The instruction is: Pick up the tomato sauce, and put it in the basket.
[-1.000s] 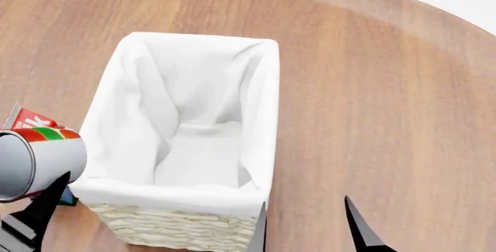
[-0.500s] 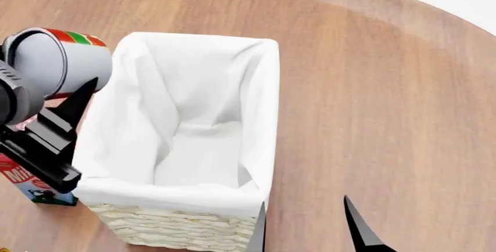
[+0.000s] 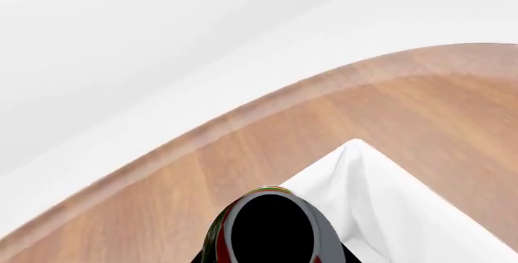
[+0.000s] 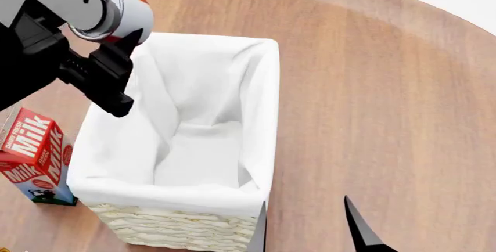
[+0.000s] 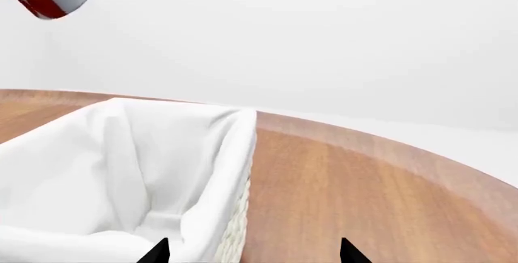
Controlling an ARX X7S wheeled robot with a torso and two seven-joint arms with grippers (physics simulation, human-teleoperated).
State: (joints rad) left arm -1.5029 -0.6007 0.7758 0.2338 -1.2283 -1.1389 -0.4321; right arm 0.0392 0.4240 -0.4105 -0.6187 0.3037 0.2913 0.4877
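The left gripper (image 4: 116, 43) pinches the tomato sauce (image 4: 124, 8), holding the can on its side in the air above the far left corner of the basket (image 4: 186, 223). The can's silver end faces the head camera, with its red and green label showing along the far edge. In the left wrist view the can (image 3: 271, 226) fills the space between the fingers, with the basket's white cloth lining (image 3: 389, 202) just beyond it and the curved edge of the wooden table (image 3: 162, 184) further out. A milk carton (image 4: 35, 156) stands on the table beside the basket, below the left arm. The right gripper (image 4: 306, 226) hangs low by the basket's near right corner, its dark fingertips (image 5: 158, 252) spread apart and holding nothing.
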